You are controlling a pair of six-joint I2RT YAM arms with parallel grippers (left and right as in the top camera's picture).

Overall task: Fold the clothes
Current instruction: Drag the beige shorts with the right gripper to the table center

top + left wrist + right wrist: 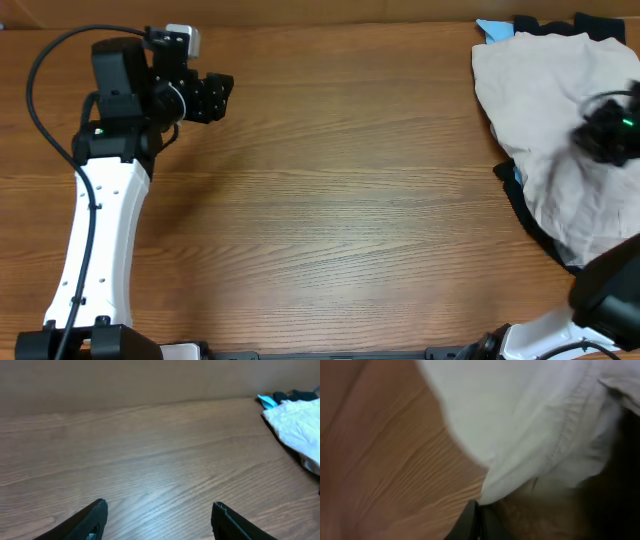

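The cream shorts [540, 90] lie crumpled at the table's far right, on top of other garments. They also show in the left wrist view [297, 422] and fill the top of the right wrist view [520, 410]. My right gripper [605, 130] sits over the shorts. Its fingers [479, 506] are pressed together with a hem of the cream fabric at their tip, lifted well above the wood. My left gripper [215, 95] is open and empty over bare wood at the far left [157, 507], well away from the shorts.
A light blue garment [490, 28] [267, 401] and black garments [545, 22] [300, 395] poke out from under the shorts at the back right. More black cloth [525, 215] lies along their front edge. The wooden table [330, 200] spans the middle.
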